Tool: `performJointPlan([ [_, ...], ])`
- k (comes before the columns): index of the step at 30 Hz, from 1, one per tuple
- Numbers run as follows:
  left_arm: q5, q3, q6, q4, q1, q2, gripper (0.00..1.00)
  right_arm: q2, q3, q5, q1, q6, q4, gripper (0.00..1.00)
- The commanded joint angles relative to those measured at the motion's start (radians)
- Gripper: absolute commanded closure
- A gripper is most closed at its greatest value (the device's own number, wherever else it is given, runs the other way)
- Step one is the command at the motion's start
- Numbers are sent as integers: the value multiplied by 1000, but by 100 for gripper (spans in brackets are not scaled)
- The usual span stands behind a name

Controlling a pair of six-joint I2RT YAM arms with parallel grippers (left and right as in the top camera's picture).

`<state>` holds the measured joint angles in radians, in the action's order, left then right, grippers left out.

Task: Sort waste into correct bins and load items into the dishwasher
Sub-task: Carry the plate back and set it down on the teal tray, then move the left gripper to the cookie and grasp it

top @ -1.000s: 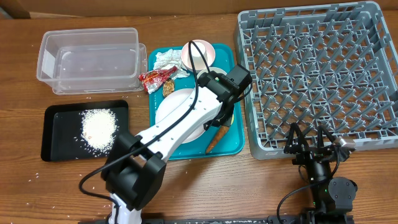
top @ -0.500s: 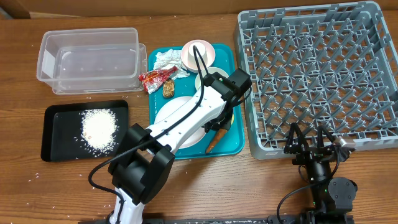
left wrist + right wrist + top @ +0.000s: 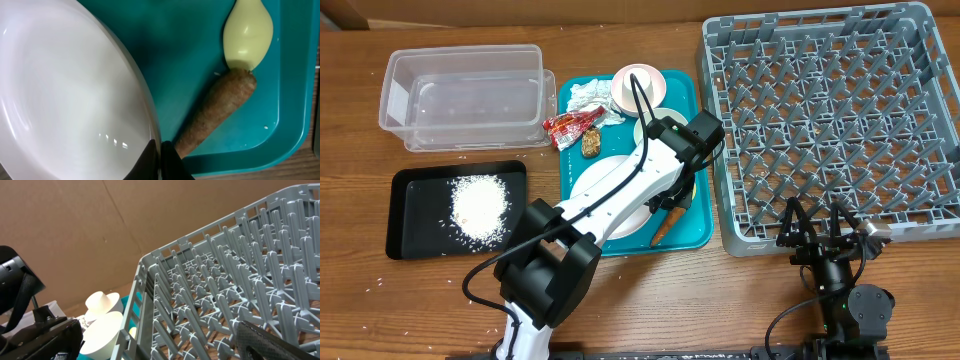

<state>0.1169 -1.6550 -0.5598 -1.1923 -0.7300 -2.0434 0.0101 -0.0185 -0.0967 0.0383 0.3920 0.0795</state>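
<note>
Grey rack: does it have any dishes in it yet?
Empty. From overhead the grey rack shows only bare pegs; the white plate lies on the teal tray.

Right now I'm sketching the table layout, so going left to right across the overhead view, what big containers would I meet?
Black tray → teal tray → grey dish rack. The clear tub lies farther back over the same span as the black tray, so it is left out.

The left arm [image 3: 620, 195] lies across the teal tray [image 3: 700, 238], covering much of the plate [image 3: 65, 90]. Carrot [image 3: 215, 112] and spoon [image 3: 247, 35] fill the strip between plate and tray wall. The rack [image 3: 830, 110] stands just beside the tray, leaving only a narrow gap.
</note>
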Motion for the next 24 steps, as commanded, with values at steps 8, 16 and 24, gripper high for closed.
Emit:
performJointPlan([
  [8, 56, 13, -23, 34, -4, -11, 82, -7, 10, 6, 0, 2, -5, 0],
  [16, 105, -26, 8, 5, 2, -10, 75, -7, 10, 6, 0, 2, -5, 0],
  [24, 113, -192, -6, -103, 87, -9, 73, -7, 10, 6, 0, 2, -5, 0],
])
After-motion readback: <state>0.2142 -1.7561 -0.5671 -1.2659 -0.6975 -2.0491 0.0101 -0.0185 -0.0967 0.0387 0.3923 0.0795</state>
